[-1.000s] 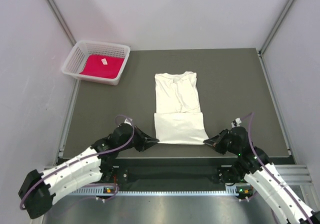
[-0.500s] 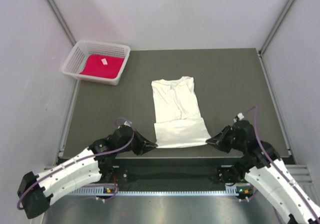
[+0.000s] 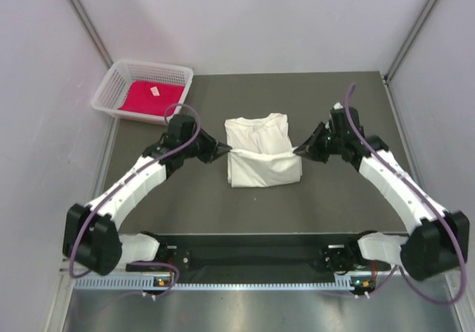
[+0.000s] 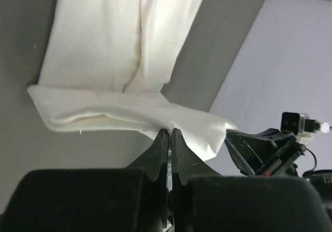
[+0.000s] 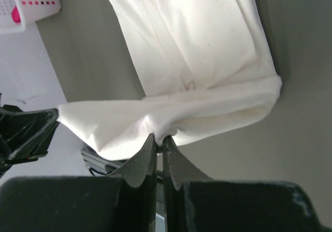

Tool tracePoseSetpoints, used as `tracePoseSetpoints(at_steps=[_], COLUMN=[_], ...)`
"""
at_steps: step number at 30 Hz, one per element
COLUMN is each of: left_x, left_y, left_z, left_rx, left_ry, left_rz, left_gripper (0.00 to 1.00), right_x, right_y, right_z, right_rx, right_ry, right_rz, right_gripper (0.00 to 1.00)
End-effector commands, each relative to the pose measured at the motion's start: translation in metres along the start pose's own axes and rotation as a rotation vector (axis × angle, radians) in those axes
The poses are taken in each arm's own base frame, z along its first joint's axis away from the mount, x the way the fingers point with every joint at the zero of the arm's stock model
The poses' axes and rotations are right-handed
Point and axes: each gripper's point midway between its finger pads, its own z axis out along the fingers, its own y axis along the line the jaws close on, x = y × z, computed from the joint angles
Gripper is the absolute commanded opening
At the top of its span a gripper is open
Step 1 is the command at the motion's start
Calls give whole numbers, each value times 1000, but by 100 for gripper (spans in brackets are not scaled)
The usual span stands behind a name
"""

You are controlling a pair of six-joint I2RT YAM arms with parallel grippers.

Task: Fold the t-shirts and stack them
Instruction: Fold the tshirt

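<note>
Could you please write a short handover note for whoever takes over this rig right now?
Left gripper: shut on the cream t-shirt, at the fold's left end.
Right gripper: shut on the right end.
The shirt lies mid-table, sides folded in, near half lifted over the far half.
Red t-shirt: in the basket, far left.
To do: lay the fold down, release, fold the red one, stack.

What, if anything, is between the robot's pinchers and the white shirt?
Nothing visible. The left gripper and the right gripper each pinch the white t-shirt directly, at its lifted folded edge.
</note>
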Motion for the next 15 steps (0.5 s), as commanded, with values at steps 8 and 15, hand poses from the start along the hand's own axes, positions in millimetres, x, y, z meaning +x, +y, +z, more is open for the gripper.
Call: tracePoseSetpoints(at_steps=[8,15], left_x=[-61,-104], left_y=[-42,-46], left_z=[51,68], left_rx=[75,85], left_ry=[7,-38], left_rz=[25,-35], left_gripper=[0,0], right_x=[-85,-117], right_y=[57,68], right_z=[44,68], right_rx=[-150,-169], right_ry=[28,56], right_rz=[-54,-37], right_gripper=[0,0])
